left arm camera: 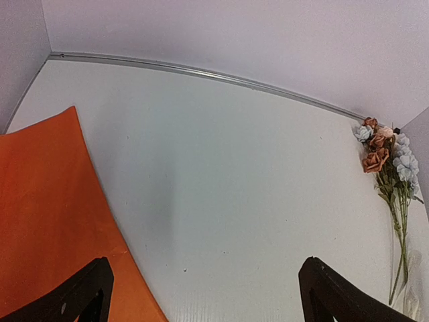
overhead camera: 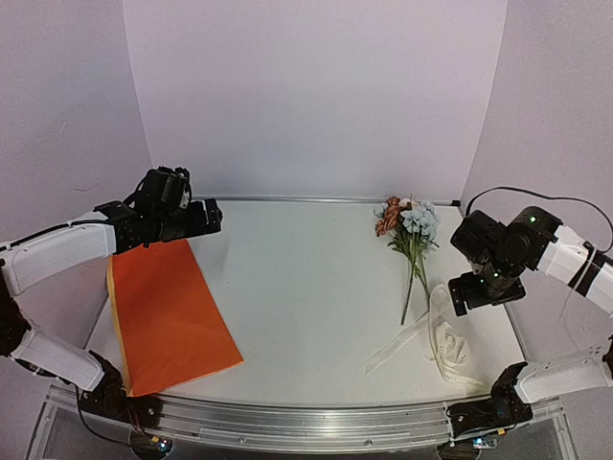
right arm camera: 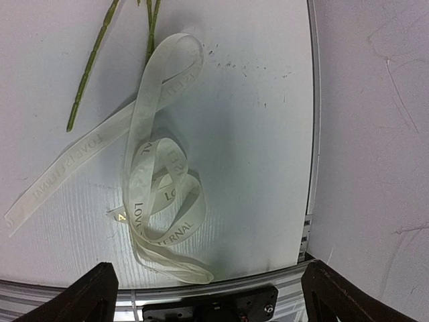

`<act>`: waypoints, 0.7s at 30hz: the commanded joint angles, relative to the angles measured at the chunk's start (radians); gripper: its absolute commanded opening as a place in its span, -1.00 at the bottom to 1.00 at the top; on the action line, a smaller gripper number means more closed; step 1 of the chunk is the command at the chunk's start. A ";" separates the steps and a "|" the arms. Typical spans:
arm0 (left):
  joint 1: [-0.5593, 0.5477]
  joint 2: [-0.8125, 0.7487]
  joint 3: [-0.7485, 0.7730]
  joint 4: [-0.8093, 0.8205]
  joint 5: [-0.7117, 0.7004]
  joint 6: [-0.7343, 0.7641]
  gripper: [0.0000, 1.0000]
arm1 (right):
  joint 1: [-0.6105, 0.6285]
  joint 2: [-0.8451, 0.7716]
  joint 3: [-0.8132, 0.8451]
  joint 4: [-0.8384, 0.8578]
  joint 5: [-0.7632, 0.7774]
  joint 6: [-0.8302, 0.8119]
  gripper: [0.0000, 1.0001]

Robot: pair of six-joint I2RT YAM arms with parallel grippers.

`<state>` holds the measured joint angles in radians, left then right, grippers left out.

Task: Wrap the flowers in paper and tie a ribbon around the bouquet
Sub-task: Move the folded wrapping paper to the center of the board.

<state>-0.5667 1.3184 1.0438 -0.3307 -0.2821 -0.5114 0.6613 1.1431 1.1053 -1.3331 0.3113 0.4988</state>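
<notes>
Flowers (overhead camera: pixel 410 230): far right on the table (overhead camera: pixel 306 287), blooms far, stems pointing near.
Paper (overhead camera: pixel 168 311): flat at left, orange face up.
Ribbon (overhead camera: pixel 436 340): loose loops at near right, overlapping the stem ends.
Left gripper (left arm camera: pixel 204 295): released, jaws wide, above the paper's far edge.
Right gripper (right arm camera: pixel 208 288): released, jaws wide, over the ribbon.

White desk (overhead camera: pixel 306 287) with a metal rail (overhead camera: pixel 316 422) along its near edge, orange paper (overhead camera: pixel 168 311) lying flat at the left, flowers (overhead camera: pixel 410 230) at the far right, blooms toward the far edge, cream ribbon (overhead camera: pixel 436 340) loosely looped by the stem ends
</notes>
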 commanded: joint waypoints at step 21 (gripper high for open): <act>0.438 -0.215 -0.233 -0.224 -0.199 -0.275 0.99 | -0.002 0.053 0.009 0.051 -0.184 -0.007 0.97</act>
<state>-0.2003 1.1395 0.8553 -0.5014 -0.4350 -0.7328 0.6613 1.1828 1.1057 -1.3209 0.1766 0.4939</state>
